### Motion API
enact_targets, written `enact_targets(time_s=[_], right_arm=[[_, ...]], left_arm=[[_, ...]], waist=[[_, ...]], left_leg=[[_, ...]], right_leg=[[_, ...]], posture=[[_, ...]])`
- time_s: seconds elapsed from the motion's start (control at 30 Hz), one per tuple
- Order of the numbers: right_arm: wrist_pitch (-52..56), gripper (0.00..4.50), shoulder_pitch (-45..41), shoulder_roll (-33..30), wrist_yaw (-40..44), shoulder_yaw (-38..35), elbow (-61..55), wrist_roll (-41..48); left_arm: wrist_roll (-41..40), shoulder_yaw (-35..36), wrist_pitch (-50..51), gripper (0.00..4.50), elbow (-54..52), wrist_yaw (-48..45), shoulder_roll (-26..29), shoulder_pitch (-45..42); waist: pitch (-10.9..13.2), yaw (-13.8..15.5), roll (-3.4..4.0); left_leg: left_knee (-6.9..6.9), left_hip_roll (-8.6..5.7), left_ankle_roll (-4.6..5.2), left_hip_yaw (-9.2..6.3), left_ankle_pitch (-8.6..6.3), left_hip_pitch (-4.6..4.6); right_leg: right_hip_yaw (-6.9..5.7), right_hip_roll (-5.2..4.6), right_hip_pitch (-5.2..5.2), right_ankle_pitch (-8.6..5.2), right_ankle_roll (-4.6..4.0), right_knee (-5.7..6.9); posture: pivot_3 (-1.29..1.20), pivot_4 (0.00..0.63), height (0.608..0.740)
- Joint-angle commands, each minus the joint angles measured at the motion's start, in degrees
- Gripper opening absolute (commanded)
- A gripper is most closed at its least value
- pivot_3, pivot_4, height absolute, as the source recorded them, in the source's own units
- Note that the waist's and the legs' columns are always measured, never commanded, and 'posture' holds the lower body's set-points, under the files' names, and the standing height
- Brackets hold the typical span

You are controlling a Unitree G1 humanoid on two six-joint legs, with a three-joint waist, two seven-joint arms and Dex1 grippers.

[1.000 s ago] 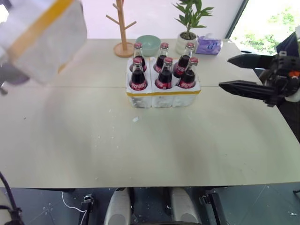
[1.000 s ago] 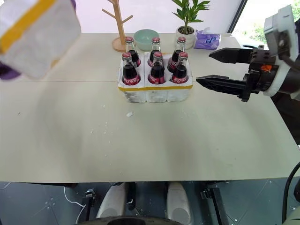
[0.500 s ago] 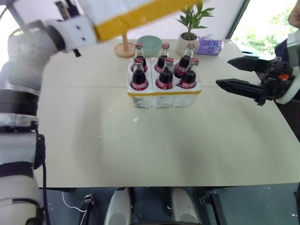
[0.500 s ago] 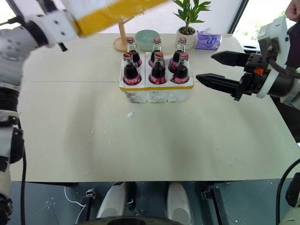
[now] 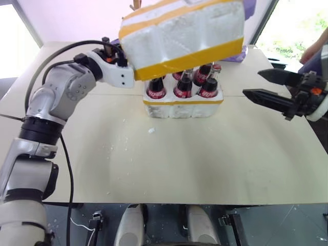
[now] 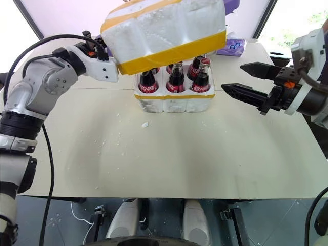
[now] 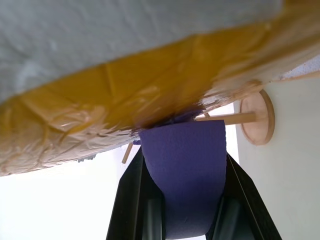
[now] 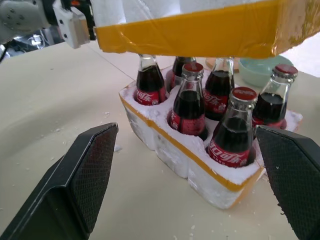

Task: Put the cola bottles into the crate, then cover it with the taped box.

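Swinging in from the far left, the taped box (image 6: 164,33) has arrived over the load in the last second; a moment ago it hung well off to the left, clear of everything. Nearest the robot, the tabletop (image 6: 169,164) is bare apart from scattered foam crumbs (image 6: 145,124). Beyond them, at the middle of the tabletop, sits the crate (image 6: 174,101) with the cola bottles (image 8: 190,105) all standing in their wells, so the loading half of the job looks finished. Just right of the crate the right gripper (image 6: 246,79) waits with its two fingers spread wide and nothing between them, level with the bottles. Above and slightly left, the left gripper (image 6: 105,54) is clamped tight on the box's left end, through a purple pad (image 7: 182,175) seen in the left wrist view. The box is tilted and hovers above the bottle caps, covering the far row from sight, not yet resting on the crate. What remains, I judge, is to level it, centre it over the crate and lower it.
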Motion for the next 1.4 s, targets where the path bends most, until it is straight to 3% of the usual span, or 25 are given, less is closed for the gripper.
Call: enact_targets(time_s=[0.03,0.27,0.53,0.73,0.93,0.97,1.07,1.13,1.27,1.4], right_arm=[[-0.82,4.5,-0.39,0.1,-0.57,-2.47,-0.86,1.43],[-1.61,4.5,-1.25,0.59,-1.32,-1.68,0.34,1.63],[-2.35,4.5,0.09,0.14,-0.15,-1.38,0.3,0.9],[-2.27,4.5,0.17,0.79,-0.51,-1.27,0.46,1.24],[-2.34,4.5,2.98,0.62,-0.07,-2.21,-0.46,0.9],[-2.55,4.5,3.73,0.4,0.4,-2.42,-0.45,0.56],[-4.36,4.5,6.12,-0.49,2.53,-1.74,0.04,-2.13],[-6.11,4.5,7.17,-0.75,3.98,-0.62,0.58,-4.35],[-8.88,4.5,5.8,-0.38,5.64,2.75,3.24,-7.75],[-10.73,4.5,2.95,0.07,6.62,5.81,5.78,-9.84]], left_arm=[[0.55,-0.06,-0.69,0.33,-3.16,-1.68,0.88,-1.56],[8.11,-4.05,-2.59,0.33,-1.83,-1.2,1.94,-0.49],[9.13,-4.33,-4.06,4.3,-0.34,2.26,1.7,1.18],[4.35,-1.02,-6.01,4.4,-5.39,1.8,5.16,9.35],[-26.74,11.17,-2.28,4.4,-14.28,-11.25,6.48,25.51],[-35.01,14.1,3.28,4.4,-16.21,-15.57,6.11,27.92],[-68.3,26.5,41.16,4.4,-19.72,-23.21,4.44,26.87],[-81.86,31.92,58.12,4.4,-17.55,-26.19,6.36,22.65],[-89.72,36.32,66.56,4.4,-12.05,-39.12,13.14,18.79],[-88.5,31.32,70.88,4.4,-9.27,-49.42,20.72,17.31]], waist=[[-0.01,-0.09,0.01],[-0.01,-0.14,0.01],[-0.01,-0.11,0.02],[-0.03,-0.64,0.06],[-0.04,-0.48,0.07],[-0.04,-0.47,0.07],[-0.04,-0.12,0.07],[-0.03,-0.13,0.06],[-0.03,-0.65,0.06],[-0.04,-1.41,0.1]], left_leg=[[0.0,0.0,0.0,0.0,0.0,0.01],[-0.01,0.01,0.0,-0.01,0.0,0.03],[-0.01,0.01,0.0,-0.02,0.0,0.01],[-0.03,0.03,0.01,-0.02,-0.01,0.05],[-0.05,0.08,0.02,-0.04,-0.01,0.06],[-0.04,0.08,0.02,-0.04,-0.01,0.06],[0.01,0.09,0.01,-0.08,0.0,0.08],[0.07,0.08,-0.03,-0.24,0.04,0.06],[0.06,0.03,-0.02,-0.29,0.03,0.19],[-0.11,0.04,-0.02,-0.27,0.03,0.36]], right_leg=[[0.0,0.0,0.0,0.0,0.0,0.0],[0.0,0.04,0.0,0.0,0.0,0.01],[0.0,0.04,-0.01,0.0,0.0,0.01],[0.01,0.04,-0.01,0.0,0.0,0.01],[0.0,0.04,-0.01,0.0,-0.01,0.05],[0.0,0.04,-0.01,0.0,-0.02,0.04],[-0.02,0.05,0.02,0.0,-0.02,0.08],[-0.1,0.08,0.09,0.0,-0.02,0.09],[-0.13,0.1,0.27,-0.01,0.0,0.0],[-0.13,0.13,0.33,-0.06,-0.08,-0.01]], posture=[[0.0,0.15,0.74],[0.0,0.15,0.74],[0.0,0.15,0.74],[0.0,0.15,0.74],[0.0,0.15,0.74],[0.0,0.15,0.74],[0.0,0.15,0.74],[0.0,0.15,0.74],[0.0,0.15,0.74],[0.0,0.15,0.74]])
